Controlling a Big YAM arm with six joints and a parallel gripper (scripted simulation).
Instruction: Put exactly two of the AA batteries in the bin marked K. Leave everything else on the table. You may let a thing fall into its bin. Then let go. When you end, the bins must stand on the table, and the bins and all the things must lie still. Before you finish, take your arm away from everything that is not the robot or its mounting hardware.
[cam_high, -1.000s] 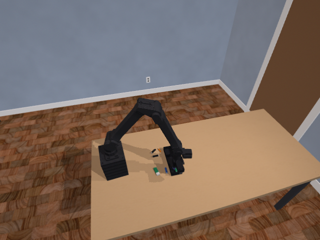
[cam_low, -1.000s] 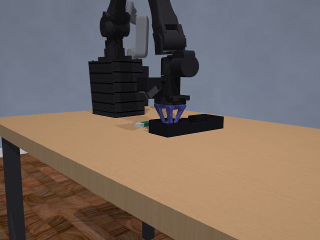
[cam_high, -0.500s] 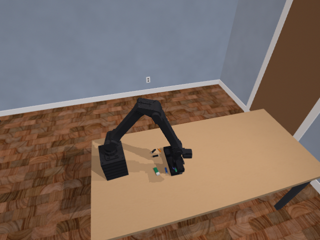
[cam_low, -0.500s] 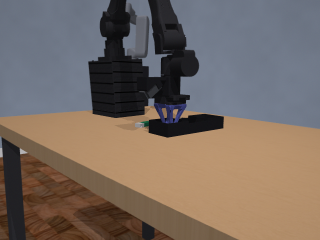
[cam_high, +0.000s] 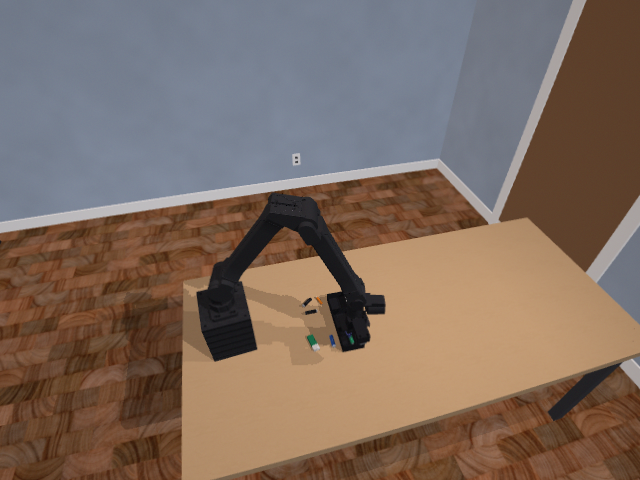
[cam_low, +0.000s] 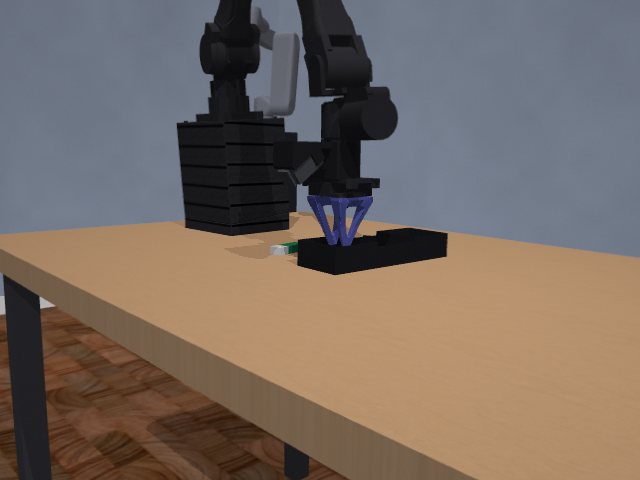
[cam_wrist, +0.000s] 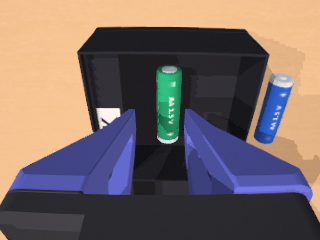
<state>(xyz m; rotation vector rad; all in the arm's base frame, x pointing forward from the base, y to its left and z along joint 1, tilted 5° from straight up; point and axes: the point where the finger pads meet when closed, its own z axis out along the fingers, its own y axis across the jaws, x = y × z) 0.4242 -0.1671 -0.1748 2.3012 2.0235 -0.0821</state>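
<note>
Setting: blue-grey walls, patterned wood floor, tan table (cam_high: 465, 330) carrying the arm's black base.
Bin: black open-topped bin (cam_wrist: 172, 42) with a white label low on its inner left wall; the letter is cut off by a finger, so the K cannot be confirmed from the wrist view.
Gripper: purple-fingered gripper (cam_wrist: 159, 150) poised over the bin, jaws parted and empty, one either side of the battery below without touching it.
Green AA battery: green AA battery (cam_wrist: 168, 104) lies on the bin floor, lengthwise between the fingers.
Blue AA battery: blue AA battery (cam_wrist: 273, 108) lies on the table just beside the bin's right wall, outside it.
Other items: green-and-white piece (cam_high: 312, 342), small dark and orange pieces (cam_high: 311, 303) nearer the base; too small to identify.
Progress: one battery judged delivered, one more needed.
Risks: fingertips sit low at the rim; a careless lift or sideways move could clip the wall and shift the bin. Reaching for the blue battery so near the wall could nudge the bin or roll the battery away.
</note>
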